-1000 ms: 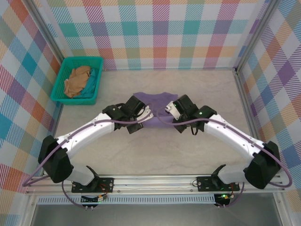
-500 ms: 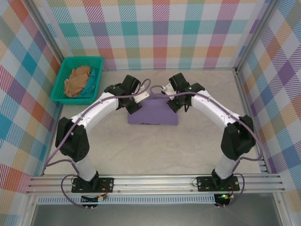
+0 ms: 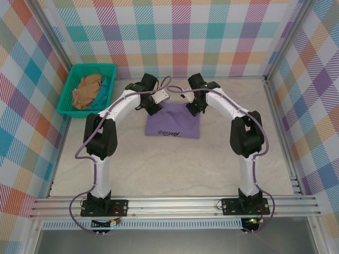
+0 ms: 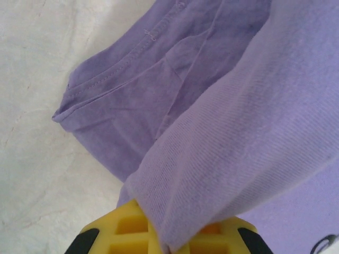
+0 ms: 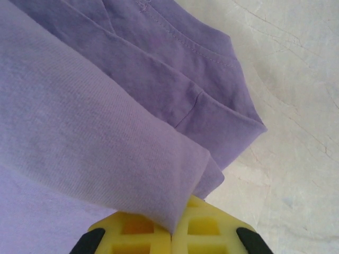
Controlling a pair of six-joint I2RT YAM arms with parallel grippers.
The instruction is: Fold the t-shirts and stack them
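Far left there's a teal basket (image 3: pixel 68 94) at the back corner of the table (image 3: pixel 159 164), with the tan t-shirt (image 3: pixel 86 90) crumpled inside on top of something teal-blue. Nothing is touching that one.

Moving right, the left gripper (image 3: pixel 152 105) is over the far left corner of the lavender t-shirt (image 3: pixel 174 123), which lies mid-table as a rough rectangle with its dark script mark (image 3: pixel 168 133) near the front edge. On the left wrist camera, the left gripper (image 4: pixel 169 239) is clamped on a thick doubled fold of the cloth, which spills out over the yellow fingers (image 4: pixel 124 225).

Same deal on the right: the right gripper (image 3: pixel 194 106) is at the far right corner, and up close the right gripper (image 5: pixel 170 232) has its yellow pads (image 5: pixel 204 225) squeezed together with a fat fold of purple caught between them.

Handling-wise, I'd guess this thing is light, floppy and not slippery: a soft knit that sags wherever it isn't held. So pinch it at corners or along a folded edge, both sides at once and level, or the middle will droop and the fold goes crooked. Grabbing several layers, like here, looks right for keeping the stack of folds together.
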